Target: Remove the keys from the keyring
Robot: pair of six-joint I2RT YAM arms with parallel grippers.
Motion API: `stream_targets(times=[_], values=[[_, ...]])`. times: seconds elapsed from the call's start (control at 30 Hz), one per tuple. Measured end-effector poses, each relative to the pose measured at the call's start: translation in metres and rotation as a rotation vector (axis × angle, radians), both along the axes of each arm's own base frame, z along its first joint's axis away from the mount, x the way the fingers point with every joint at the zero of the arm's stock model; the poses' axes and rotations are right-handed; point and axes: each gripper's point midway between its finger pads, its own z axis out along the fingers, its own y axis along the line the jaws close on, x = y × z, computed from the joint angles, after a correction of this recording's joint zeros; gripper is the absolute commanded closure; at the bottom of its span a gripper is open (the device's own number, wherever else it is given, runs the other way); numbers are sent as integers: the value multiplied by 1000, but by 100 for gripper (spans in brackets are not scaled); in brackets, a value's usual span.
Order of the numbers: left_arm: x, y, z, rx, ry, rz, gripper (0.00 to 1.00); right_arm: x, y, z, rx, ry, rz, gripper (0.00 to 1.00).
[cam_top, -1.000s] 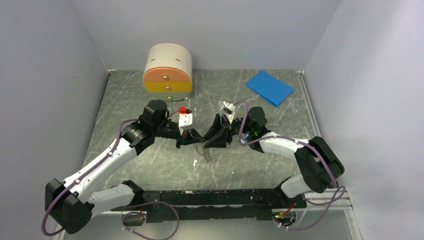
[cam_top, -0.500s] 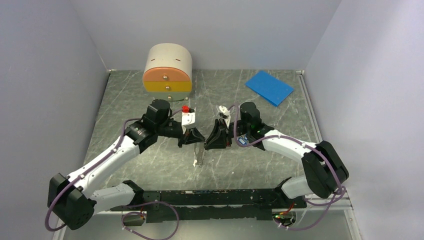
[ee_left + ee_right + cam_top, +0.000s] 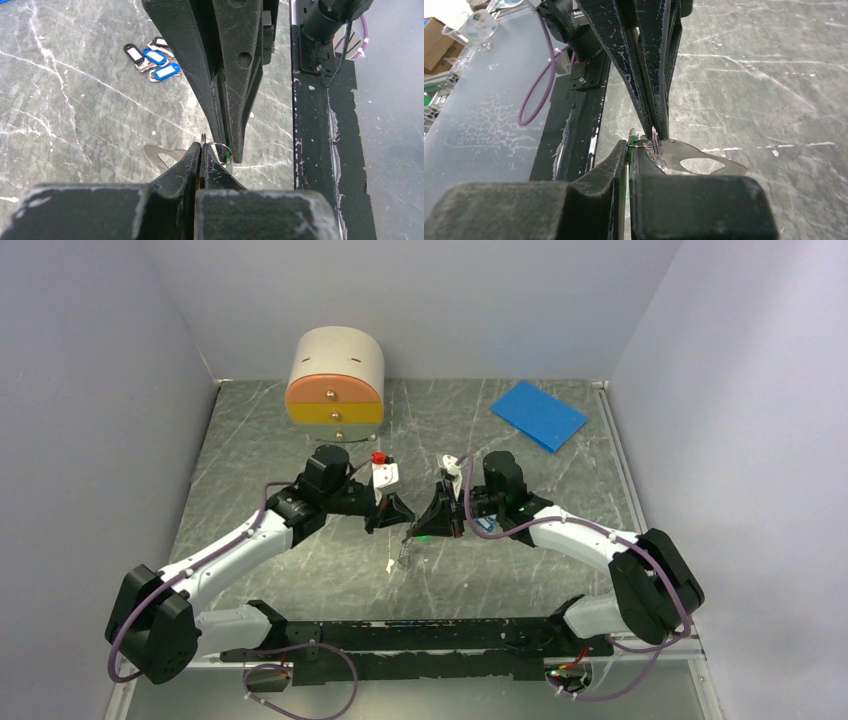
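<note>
Both clenched: left end effector [image 3: 201, 152] on keyring [image 3: 218, 145], right end effector [image 3: 628, 150] on green-tagged key [image 3: 674, 155], tip to tip above desk [image 3: 300, 440]. Blue tags [image 3: 160, 64] lie well apart.

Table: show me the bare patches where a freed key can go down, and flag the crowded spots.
Free: the back strip between the drawer unit and the blue sheet; the right side between that sheet and the right arm. Crowded: mid-table, where both jaws pinch the keyring and keys, with blue and black tags lying nearby.
</note>
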Motion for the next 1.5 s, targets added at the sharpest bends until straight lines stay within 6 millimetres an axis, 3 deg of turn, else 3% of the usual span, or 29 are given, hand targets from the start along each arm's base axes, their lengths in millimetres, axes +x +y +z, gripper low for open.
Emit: stream_targets(times=[0.53, 0.73, 0.93, 1.03, 1.3, 1.5], values=[[19, 7, -34, -60, -35, 184, 94, 25, -9, -38, -132, -15, -197, 100], [23, 8, -36, -135, -48, 240, 87, 32, -10, -46, -177, -35, -223, 100], [23, 13, -41, -157, -41, 282, 86, 40, -8, -52, -258, -69, -230, 100], [20, 19, -46, -161, -43, 309, 83, 46, -7, -49, -298, -95, -237, 100], [22, 26, -39, -202, -72, 362, 62, 58, -5, -20, -366, -183, -237, 100], [25, 27, -35, -221, -64, 385, 53, 52, -11, -19, -423, -163, -223, 100]])
